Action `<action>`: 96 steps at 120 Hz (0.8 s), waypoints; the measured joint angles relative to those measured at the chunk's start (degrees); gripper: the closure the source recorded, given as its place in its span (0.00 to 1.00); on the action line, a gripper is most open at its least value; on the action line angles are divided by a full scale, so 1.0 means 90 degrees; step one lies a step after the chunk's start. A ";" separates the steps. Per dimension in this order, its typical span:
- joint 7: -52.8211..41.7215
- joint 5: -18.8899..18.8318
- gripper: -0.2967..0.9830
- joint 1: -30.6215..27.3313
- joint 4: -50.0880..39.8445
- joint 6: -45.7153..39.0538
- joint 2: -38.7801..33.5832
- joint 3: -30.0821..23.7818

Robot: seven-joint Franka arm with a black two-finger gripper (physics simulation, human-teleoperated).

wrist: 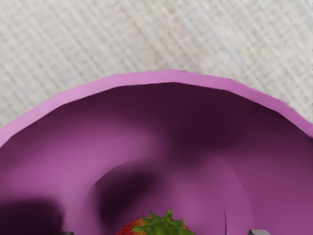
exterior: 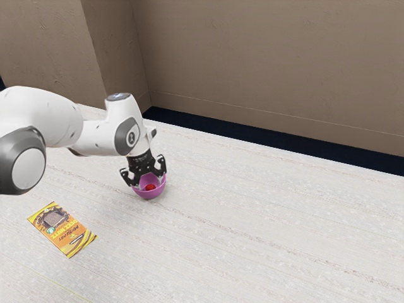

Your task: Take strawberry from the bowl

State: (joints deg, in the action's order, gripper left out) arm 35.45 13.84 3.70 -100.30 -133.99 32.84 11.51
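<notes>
My gripper (exterior: 148, 181) points down into the purple bowl (exterior: 150, 194) in the exterior view, open, its two fingers wide apart at the bowl's opposite sides. Between and below them the red strawberry (exterior: 150, 187) lies inside the bowl. In the wrist view the bowl's pink rim (wrist: 171, 76) arcs above its dark inner wall. The strawberry (wrist: 164, 226), with green leaves, shows at the lower edge, partly cut off. Small bits of the gripper (wrist: 162, 232) appear at that edge, one on either side of the berry and well apart from it.
A yellow and orange packet (exterior: 62, 230) lies flat on the pale table (exterior: 252, 233), toward the exterior view's lower left, apart from the bowl. Behind the table's far edge is a dark strip, then a brown wall (exterior: 271, 63).
</notes>
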 joint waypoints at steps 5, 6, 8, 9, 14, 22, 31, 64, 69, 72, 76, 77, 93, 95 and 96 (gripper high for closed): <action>0.0007 0.0007 0.40 -0.0001 0.0003 -0.0009 0.0007 0.0000; 0.0008 0.0008 0.40 -0.0001 0.0003 -0.0010 0.0008 0.0000; 0.0011 0.0010 0.40 -0.0001 0.0004 -0.0013 0.0009 0.0000; 0.0012 0.0012 0.40 -0.0002 0.0004 -0.0015 0.0010 0.0000; 0.0019 0.0016 0.42 -0.0003 0.0004 -0.0019 0.0012 0.0000; 0.0030 0.0018 0.46 -0.0005 0.0003 -0.0023 0.0011 0.0000; 0.0045 0.0010 0.51 -0.0008 0.0001 -0.0024 0.0008 0.0000; 0.0073 -0.0018 0.64 -0.0010 -0.0001 -0.0017 0.0006 0.0000; 0.0081 -0.0024 0.65 -0.0010 -0.0001 -0.0016 0.0008 0.0001; 0.0086 -0.0029 0.66 -0.0010 -0.0001 -0.0015 0.0006 0.0001; 0.0095 -0.0039 0.66 -0.0010 0.0000 -0.0014 0.0007 0.0001; 0.0097 -0.0041 0.66 -0.0010 -0.0001 -0.0014 0.0006 0.0001; 0.0139 -0.0073 0.69 -0.0010 -0.0001 -0.0009 0.0000 0.0002; 0.0145 -0.0077 0.69 -0.0010 -0.0001 -0.0009 -0.0001 0.0002; 0.0148 -0.0079 0.69 -0.0010 -0.0001 -0.0008 -0.0001 0.0002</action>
State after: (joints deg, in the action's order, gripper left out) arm 36.78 13.13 3.61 -100.30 -134.06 32.83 11.52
